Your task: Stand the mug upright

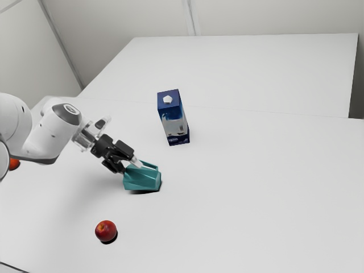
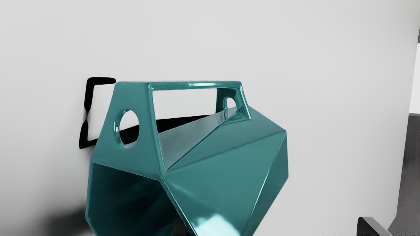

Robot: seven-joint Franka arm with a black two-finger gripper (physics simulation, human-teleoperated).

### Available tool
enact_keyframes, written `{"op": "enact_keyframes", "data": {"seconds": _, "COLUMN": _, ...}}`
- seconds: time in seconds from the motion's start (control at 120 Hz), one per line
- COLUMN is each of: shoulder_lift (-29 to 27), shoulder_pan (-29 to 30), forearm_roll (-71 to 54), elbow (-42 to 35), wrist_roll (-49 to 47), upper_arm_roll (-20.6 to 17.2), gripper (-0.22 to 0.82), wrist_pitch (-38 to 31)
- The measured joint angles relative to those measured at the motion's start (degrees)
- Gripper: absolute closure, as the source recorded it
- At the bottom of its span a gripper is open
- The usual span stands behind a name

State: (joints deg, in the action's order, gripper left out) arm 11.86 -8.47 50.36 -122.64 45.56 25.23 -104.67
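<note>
Partly hidden parts: in the exterior view, the black gripper [image 1: 128, 165] covers part of the mouth end of the teal, faceted mug [image 1: 142, 180], so the exact contact between them cannot be told there. The mug lies on its side on the table [image 1: 250, 187], handle [image 1: 149, 165] uppermost and mouth toward the gripper. The pincer is released, its fingers spread: in the wrist view, one dark fingertip [image 2: 179, 228], cut off by the frame edge, shows at the mug's mouth, and the other [image 2: 368, 228], likewise cut off, stands apart from the mug's outer wall. The near end of the mug is also cut off, its interior is deeply shaded, and a black shadow [image 2: 86, 108] lies beside the handle. A dark grey surface [image 2: 411, 164] past the table's edge cannot be identified. Surroundings: a blue-and-white carton [image 1: 173, 116] stands upright, apart from the mug, toward the far side of the table in the exterior view; a red apple [image 1: 106, 230] rests on the camera's side of the mug, also apart from it. At the exterior view's left, the white arm [image 1: 48, 131] partly hides a red object [image 1: 15, 164], too little of which shows to name. Neither carton nor apple lies between gripper and mug.
</note>
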Motion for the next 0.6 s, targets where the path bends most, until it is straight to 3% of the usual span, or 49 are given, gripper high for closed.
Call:
{"op": "enact_keyframes", "data": {"seconds": 0.167, "shoulder_lift": 0.03, "shoulder_pan": -0.07, "forearm_roll": 1.84, "elbow": -0.34, "wrist_roll": 1.83, "upper_arm_roll": 0.02, "gripper": 0.28, "wrist_pitch": 1.30}}
{"op": "enact_keyframes", "data": {"seconds": 0.358, "shoulder_lift": -0.02, "shoulder_pan": -0.09, "forearm_roll": 2.68, "elbow": -0.78, "wrist_roll": 3.42, "upper_arm_roll": 0.16, "gripper": 0.60, "wrist_pitch": 2.05}}
{"op": "enact_keyframes", "data": {"seconds": 0.6, "shoulder_lift": -0.67, "shoulder_pan": -1.00, "forearm_roll": 2.65, "elbow": -0.80, "wrist_roll": 4.84, "upper_arm_roll": 0.17, "gripper": 0.73, "wrist_pitch": 2.37}}
